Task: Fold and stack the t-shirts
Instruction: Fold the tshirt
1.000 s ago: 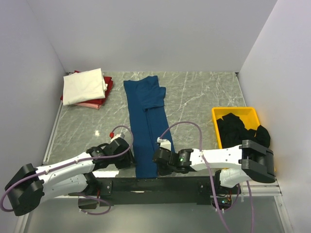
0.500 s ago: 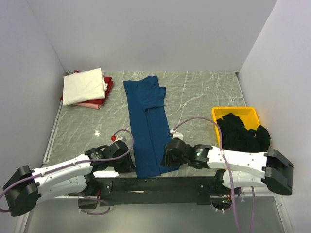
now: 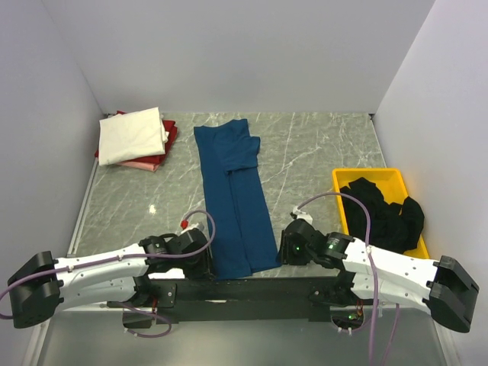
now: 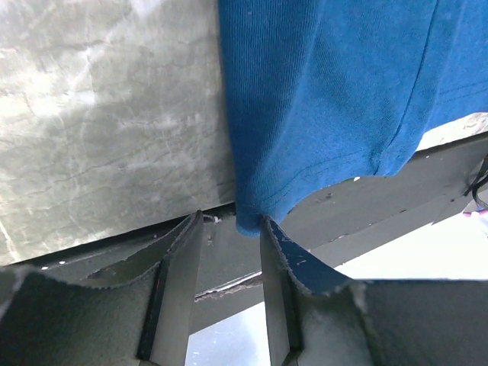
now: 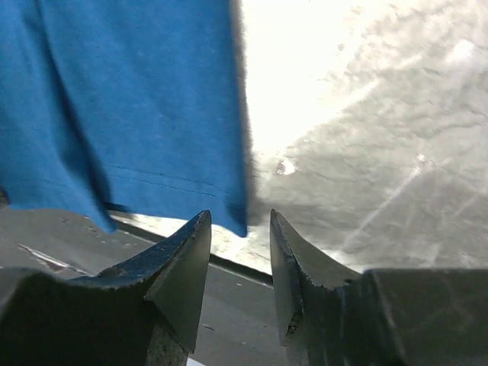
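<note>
A dark blue t-shirt (image 3: 232, 191) lies as a long strip down the middle of the table, its hem at the near edge. My left gripper (image 3: 201, 263) is open at the hem's lower left corner. In the left wrist view, that blue corner (image 4: 252, 223) touches the tip of one finger of the left gripper (image 4: 232, 219), and nothing is clamped. My right gripper (image 3: 290, 248) stands open just right of the hem. In the right wrist view, the shirt's corner (image 5: 238, 221) hangs just beyond the right gripper (image 5: 240, 214). Folded cream (image 3: 133, 136) and red (image 3: 171, 136) t-shirts are stacked at the back left.
A yellow tray (image 3: 371, 178) at the right holds crumpled black t-shirts (image 3: 383, 216). The black mounting bar (image 3: 244, 291) runs along the near table edge under both arms. Grey walls close in the back and both sides.
The right gripper let go of the blue shirt's hem, opened and slid right, and the hem now lies wider. The left gripper shifted slightly toward the near table edge, by the hem's left corner.
</note>
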Robot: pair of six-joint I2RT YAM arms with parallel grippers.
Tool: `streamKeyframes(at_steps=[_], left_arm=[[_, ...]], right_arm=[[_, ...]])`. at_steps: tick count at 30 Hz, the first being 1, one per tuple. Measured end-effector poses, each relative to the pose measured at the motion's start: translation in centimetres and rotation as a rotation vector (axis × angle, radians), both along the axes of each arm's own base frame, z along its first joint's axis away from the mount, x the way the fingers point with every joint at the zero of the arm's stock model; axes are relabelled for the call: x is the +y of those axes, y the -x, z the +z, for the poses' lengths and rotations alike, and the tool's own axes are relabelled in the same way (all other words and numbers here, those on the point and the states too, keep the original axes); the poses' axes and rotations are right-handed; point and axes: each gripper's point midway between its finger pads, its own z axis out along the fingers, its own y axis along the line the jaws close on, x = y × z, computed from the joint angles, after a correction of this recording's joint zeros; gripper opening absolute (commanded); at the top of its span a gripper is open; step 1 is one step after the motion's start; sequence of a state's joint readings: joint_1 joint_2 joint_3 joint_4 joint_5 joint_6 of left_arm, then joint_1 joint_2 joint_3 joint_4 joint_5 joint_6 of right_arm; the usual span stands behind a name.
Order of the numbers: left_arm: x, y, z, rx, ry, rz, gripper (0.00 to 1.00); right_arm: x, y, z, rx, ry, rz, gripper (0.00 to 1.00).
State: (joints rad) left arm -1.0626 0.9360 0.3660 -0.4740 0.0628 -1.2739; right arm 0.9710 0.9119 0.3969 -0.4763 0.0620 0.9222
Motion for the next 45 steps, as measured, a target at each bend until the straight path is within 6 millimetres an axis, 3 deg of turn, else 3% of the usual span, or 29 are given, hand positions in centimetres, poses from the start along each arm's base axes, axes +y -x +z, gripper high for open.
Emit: streamKeyframes(at_steps=[9,17,29,37,41,45], left_arm=[[-0.9,0.0,-0.3,-0.004,0.036,0.026,0.42],[-1.0,0.1,-0.5,-0.014,0.032,0.036,0.37],[-0.5,0.1,-0.7,-0.024,0.012,0.042,0.21],[-1.0,0.0,0.1,-0.036,0.066,0.059,0.43],[-1.7,-0.4,1.4,-0.066,0.133,0.072,0.43],[-1.8,-0.5,1.2,-0.072,0.141,0.078,0.43]], right_arm=[[-0.6,0.4,-1.1,0.018,0.006,-0.016,0.45],[0.6,0.1,-1.0,0.026,-0.039,-0.019,0.43],[1.2,0.6,-1.3,0.057,-0.068,-0.010,0.19],[1.3,0.7,-1.2,0.059,-0.072,-0.008,0.19],[1.3,0.7,-1.2,0.061,-0.074,-0.006,0.19],[1.3,0.7,-1.2,0.062,-0.074,-0.006,0.19]])
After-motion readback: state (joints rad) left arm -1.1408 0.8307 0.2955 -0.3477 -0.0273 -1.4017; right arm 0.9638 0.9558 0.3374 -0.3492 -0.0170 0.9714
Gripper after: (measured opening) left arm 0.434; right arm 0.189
